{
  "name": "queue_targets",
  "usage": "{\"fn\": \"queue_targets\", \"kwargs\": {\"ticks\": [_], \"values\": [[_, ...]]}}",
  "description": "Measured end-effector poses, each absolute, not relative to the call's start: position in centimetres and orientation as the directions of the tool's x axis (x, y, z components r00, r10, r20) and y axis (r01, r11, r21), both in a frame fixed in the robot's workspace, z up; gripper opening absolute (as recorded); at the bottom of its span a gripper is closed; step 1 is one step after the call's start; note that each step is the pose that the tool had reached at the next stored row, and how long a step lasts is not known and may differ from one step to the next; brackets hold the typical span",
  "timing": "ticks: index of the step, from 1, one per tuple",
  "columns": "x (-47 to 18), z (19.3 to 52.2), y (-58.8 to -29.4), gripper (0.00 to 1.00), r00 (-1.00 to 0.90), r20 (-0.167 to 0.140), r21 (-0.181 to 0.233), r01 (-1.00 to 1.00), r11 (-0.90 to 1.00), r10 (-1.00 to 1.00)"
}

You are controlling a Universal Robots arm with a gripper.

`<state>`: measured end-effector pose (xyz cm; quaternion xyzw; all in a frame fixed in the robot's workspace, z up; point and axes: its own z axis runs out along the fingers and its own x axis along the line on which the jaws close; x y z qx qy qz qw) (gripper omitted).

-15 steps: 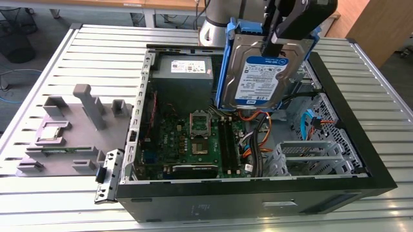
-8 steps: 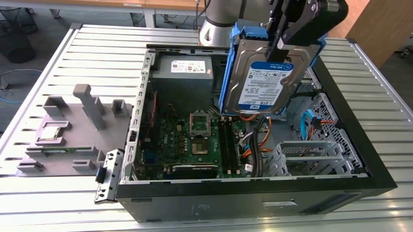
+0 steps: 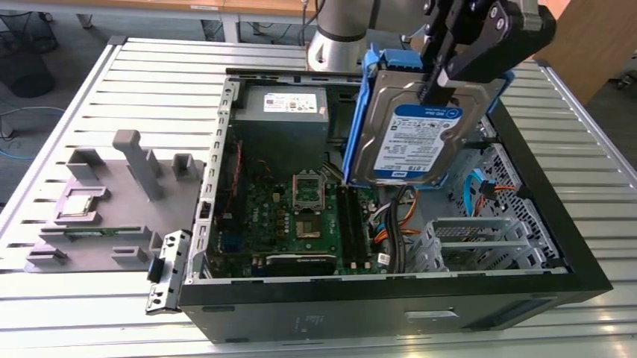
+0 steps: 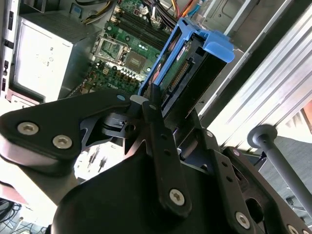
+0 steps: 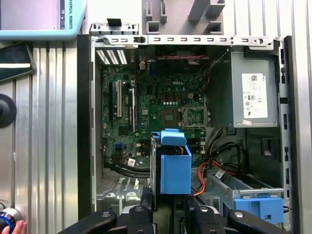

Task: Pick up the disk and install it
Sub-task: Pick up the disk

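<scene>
The disk (image 3: 408,142), a silver hard drive with a white-and-blue label in a bright blue frame, hangs upright above the open computer case (image 3: 398,313). My gripper (image 3: 438,89) is shut on its upper edge, one black finger lying over the labelled face. In the second wrist view the disk (image 4: 195,63) reaches down from my gripper (image 4: 151,105) toward the motherboard (image 4: 126,53). The first wrist view looks straight down on the disk's blue frame (image 5: 174,170), held by my gripper (image 5: 170,204) over the case near the drive cage (image 5: 243,187).
A grey power supply (image 5: 251,95) fills one corner of the case. Orange and blue cables (image 3: 482,186) run beside the metal drive cage (image 3: 478,239). A blue bracket (image 5: 258,204) sits in the cage. A grey fixture block (image 3: 100,216) lies outside the case. A hand (image 5: 19,226) rests at the table edge.
</scene>
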<state>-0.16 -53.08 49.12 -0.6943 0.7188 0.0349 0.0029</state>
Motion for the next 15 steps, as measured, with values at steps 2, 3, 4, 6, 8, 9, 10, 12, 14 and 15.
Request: {"fn": "queue_targets", "kwargs": {"ticks": [2,3,4,6,8,9,10,12,14,15], "values": [[-0.1,49.1,-53.3,0.35,-0.037,-0.053,0.046,-0.998,0.034,-0.998],[0.0,49.1,-53.4,0.35,-0.037,-0.053,0.046,-0.998,0.035,-0.998],[0.0,49.1,-53.5,0.35,-0.037,-0.052,0.046,-0.998,0.035,-0.998],[0.1,49.1,-53.7,0.35,-0.038,-0.053,0.046,-0.998,0.036,-0.998],[0.2,49.1,-53.8,0.35,-0.039,-0.052,0.046,-0.998,0.037,-0.998],[0.2,49.1,-53.9,0.35,-0.04,-0.053,0.046,-0.998,0.037,-0.998],[0.2,49.1,-54.0,0.35,-0.04,-0.053,0.046,-0.998,0.038,-0.998],[0.3,49.1,-54.1,0.35,-0.041,-0.053,0.046,-0.998,0.039,-0.998],[0.4,49.1,-54.3,0.35,-0.042,-0.052,0.046,-0.998,0.039,-0.998],[0.4,49.1,-54.4,0.35,-0.042,-0.053,0.046,-0.998,0.04,-0.998]]}}
